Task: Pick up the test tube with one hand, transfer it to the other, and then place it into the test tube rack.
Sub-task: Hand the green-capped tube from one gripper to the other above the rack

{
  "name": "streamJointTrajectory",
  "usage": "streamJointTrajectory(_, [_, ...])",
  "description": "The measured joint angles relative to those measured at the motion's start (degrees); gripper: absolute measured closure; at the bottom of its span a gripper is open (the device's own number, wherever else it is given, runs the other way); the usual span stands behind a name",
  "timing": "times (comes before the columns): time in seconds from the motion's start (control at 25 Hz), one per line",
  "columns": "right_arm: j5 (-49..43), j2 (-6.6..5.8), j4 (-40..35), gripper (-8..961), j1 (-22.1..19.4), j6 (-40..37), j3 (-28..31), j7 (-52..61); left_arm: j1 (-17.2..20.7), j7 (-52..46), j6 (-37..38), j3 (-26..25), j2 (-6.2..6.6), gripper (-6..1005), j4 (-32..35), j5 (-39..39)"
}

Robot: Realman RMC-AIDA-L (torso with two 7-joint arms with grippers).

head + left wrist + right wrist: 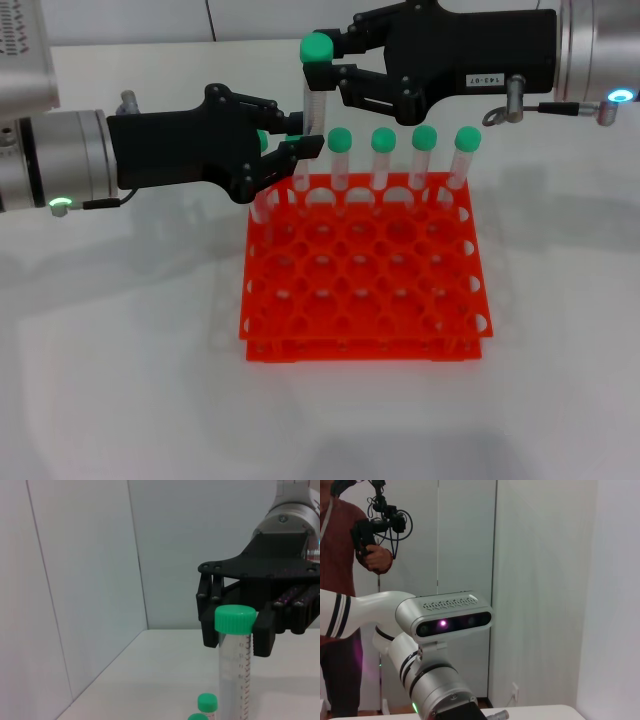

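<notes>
The test tube [316, 100] hangs upright above the back-left corner of the red-orange test tube rack [360, 275], its green cap uppermost. My unlabelled left gripper [305, 140] comes in from the left, shut on the tube's lower body. My labelled right gripper [325, 62] reaches in from the upper right and is shut on the tube at its cap. In the left wrist view the tube [234, 670] stands close up, with the right gripper [235, 630] holding the cap on both sides.
Several other green-capped tubes [383, 150] stand in the rack's back row, right beside and behind my left fingers; two of their caps [207, 702] show in the left wrist view. A person with a black hand controller stands behind my left arm [452, 617].
</notes>
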Motion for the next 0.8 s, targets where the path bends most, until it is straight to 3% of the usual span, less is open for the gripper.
streamJointTrajectory(0.8, [0.2, 0.0, -0.1, 695, 0.0, 0.0, 0.0, 0.0, 0.1, 0.0, 0.1, 0.0, 0.0, 692, 0.3, 0.2])
